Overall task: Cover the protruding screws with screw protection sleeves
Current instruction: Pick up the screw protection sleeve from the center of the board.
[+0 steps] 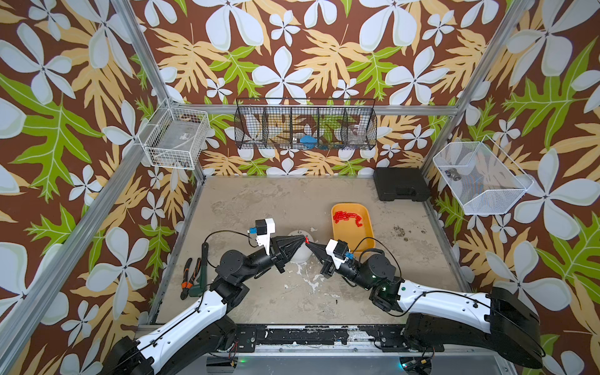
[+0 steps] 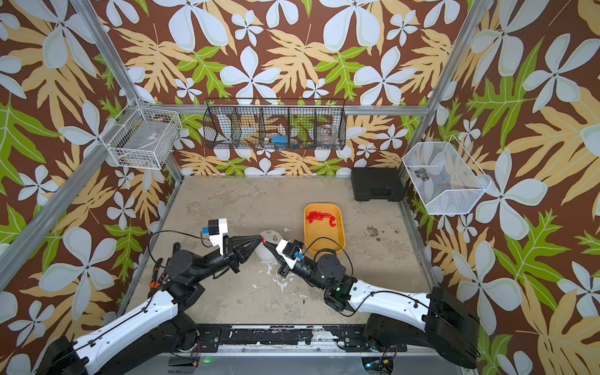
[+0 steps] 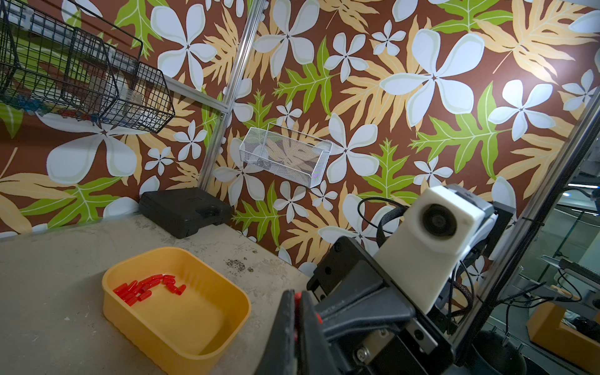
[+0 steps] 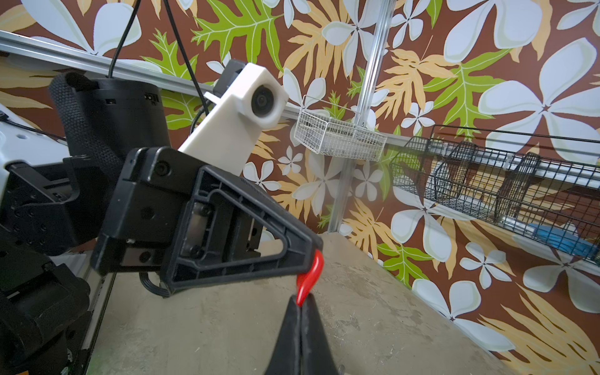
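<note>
Red sleeve (image 4: 310, 276) is pinched between both grippers, above the white dome (image 1: 300, 251) mid-bench. Left gripper (image 1: 304, 239) jaws clenched on one end, right gripper (image 1: 307, 243) jaws clenched on the other; the sleeve bends between them in the right wrist view. Both tips meet almost nose to nose, no gap to speak of.

Dome sits half under the left gripper; one screw (image 2: 268, 231) is visible on its top in a top view, bare. Any others, can't tell.

Spare sleeves (image 1: 348, 218) lie loose in the far end of the orange tray (image 1: 367, 238), tray just beside the right arm's wrist, near end empty. Tray is apart from the dome.

Bench (image 1: 259, 201) behind the dome is open up to the back wall. Black case (image 1: 401, 184) fills the far right corner, tight to the frame. Pliers (image 1: 186, 277) and a green tool (image 1: 198, 285) sit at the left edge, beside the left arm's elbow. Front centre between the arms is bare concrete.
</note>
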Robot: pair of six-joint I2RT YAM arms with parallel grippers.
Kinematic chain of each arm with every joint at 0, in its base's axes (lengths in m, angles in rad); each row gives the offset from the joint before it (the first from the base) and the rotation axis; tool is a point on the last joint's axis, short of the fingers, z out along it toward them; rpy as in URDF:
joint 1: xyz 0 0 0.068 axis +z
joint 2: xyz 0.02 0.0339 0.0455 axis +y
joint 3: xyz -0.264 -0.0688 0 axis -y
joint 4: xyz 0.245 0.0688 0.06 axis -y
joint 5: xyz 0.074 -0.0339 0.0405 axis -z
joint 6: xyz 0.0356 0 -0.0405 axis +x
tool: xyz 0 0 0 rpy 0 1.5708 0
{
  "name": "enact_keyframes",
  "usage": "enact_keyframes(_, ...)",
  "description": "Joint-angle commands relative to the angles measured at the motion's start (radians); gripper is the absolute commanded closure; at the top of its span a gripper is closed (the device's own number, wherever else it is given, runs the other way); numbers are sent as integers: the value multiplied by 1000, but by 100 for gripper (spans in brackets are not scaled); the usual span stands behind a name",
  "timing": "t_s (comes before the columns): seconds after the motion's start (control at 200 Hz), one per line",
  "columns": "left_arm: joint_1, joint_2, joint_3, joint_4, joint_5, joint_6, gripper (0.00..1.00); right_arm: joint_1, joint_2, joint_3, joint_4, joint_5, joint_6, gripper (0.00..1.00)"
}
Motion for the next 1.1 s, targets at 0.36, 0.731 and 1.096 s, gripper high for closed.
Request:
enact_keyframes(0.36, -1, -20, 37, -98, -65, 7, 100, 0, -80, -94, 89, 25, -24, 72)
enact_keyframes(0.731, 1, 45, 203, -357, -129, 59, 100, 0, -212, -435, 274, 187, 13, 58)
enact_keyframes(1.096, 3, 164, 367, -668, -501, 192, 100, 1, -13, -520, 578, 175, 48, 58)
